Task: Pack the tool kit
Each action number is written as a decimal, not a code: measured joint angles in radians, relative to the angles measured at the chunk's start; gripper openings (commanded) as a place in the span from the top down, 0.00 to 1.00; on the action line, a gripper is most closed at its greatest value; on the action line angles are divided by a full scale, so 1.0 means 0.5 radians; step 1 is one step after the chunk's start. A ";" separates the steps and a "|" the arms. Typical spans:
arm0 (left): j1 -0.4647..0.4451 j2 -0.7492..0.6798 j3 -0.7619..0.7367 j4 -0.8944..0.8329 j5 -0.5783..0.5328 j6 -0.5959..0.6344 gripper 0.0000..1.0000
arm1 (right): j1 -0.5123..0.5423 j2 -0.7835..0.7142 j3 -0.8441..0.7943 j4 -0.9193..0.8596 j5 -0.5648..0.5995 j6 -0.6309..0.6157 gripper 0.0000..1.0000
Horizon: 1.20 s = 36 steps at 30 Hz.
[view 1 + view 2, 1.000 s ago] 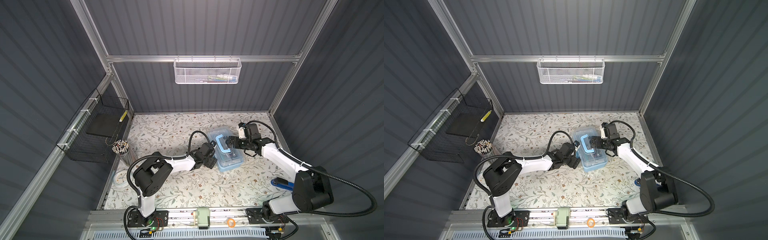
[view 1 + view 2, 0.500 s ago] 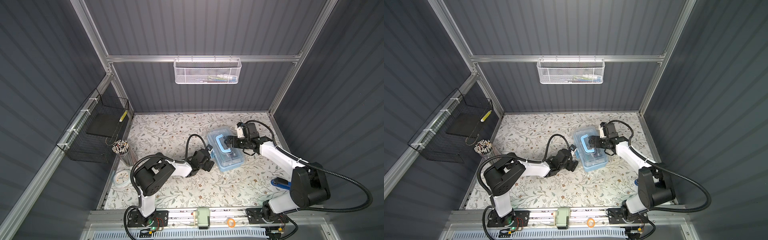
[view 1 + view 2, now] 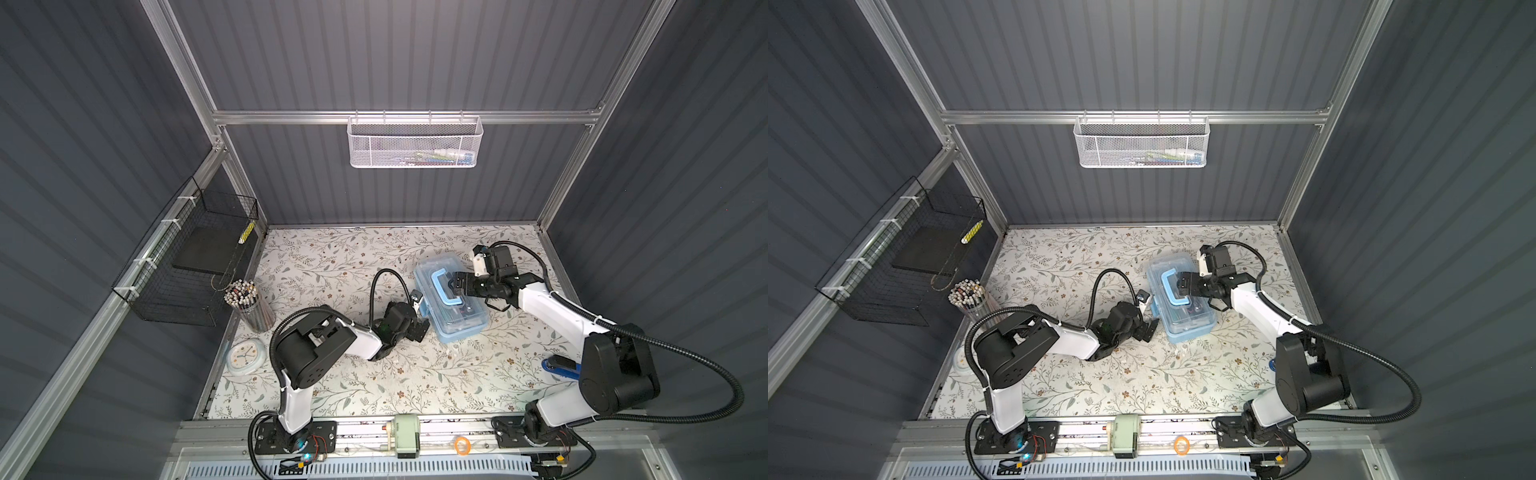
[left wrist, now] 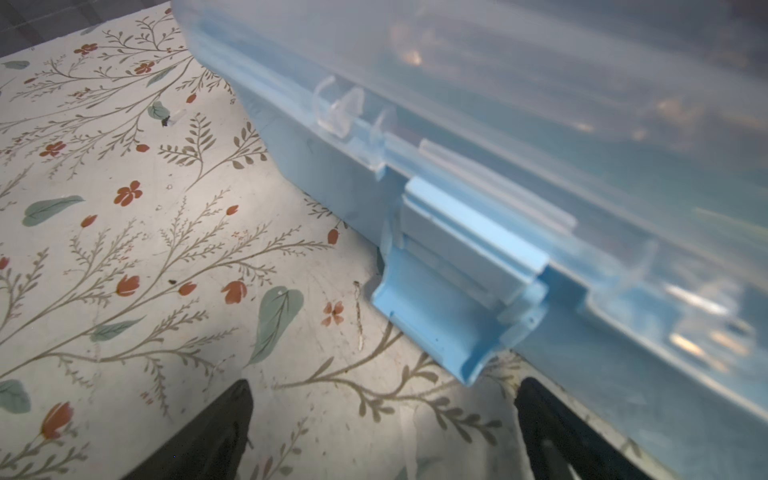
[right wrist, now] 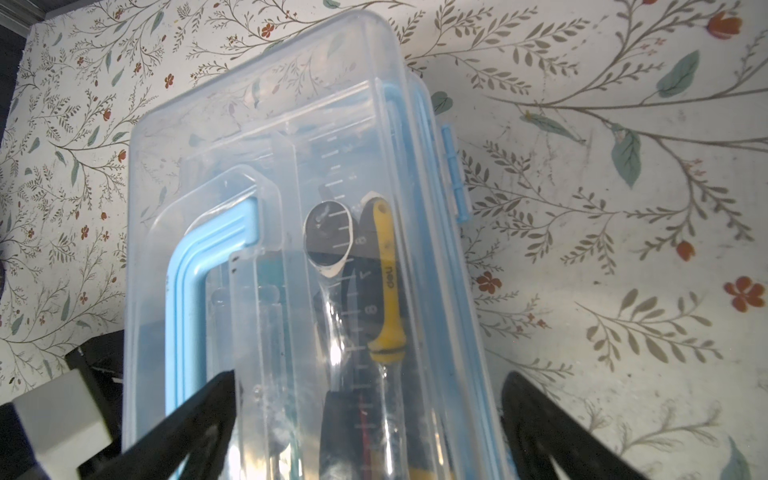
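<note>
The box [image 3: 451,307] [image 3: 1185,316] is sitting lid-down-shut on the floral table [image 3: 332,266] [image 3: 1067,266], right of centre and between the two arms. The left gripper [image 3: 419,330] [image 3: 1148,330] [image 4: 382,384] is lying low on the table just beside the box's left long side, its fingers [image 4: 216,424] standing wide apart with nothing between them. They are facing a blue latch [image 4: 449,299] that is sticking out from the box wall. The right gripper [image 3: 455,286] [image 3: 1183,286] [image 5: 370,374] is hanging over the clear lid, jaws spread wide and gripping nothing. One finger is showing over the blue handle [image 3: 439,286] [image 5: 187,291] and the other past the lid's far edge. Through the lid, a yellow-black tool [image 5: 384,291] is showing the word "deli". A moulded scale on the lid is carrying numerals, a 7 among them.
</note>
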 measured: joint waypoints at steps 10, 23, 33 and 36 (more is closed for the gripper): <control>0.000 0.152 -0.053 0.373 -0.056 -0.009 0.00 | 0.000 0.010 0.011 -0.015 0.002 0.000 0.01; 0.000 0.227 -0.116 0.674 -0.167 -0.024 0.00 | 0.005 0.037 0.020 -0.030 0.007 -0.007 0.01; -0.009 0.112 -0.165 0.679 -0.240 -0.055 0.00 | 0.005 0.038 0.020 -0.029 0.007 -0.008 0.01; -0.010 0.051 -0.180 0.678 -0.262 -0.063 0.00 | 0.005 0.038 0.020 -0.028 0.007 -0.008 0.01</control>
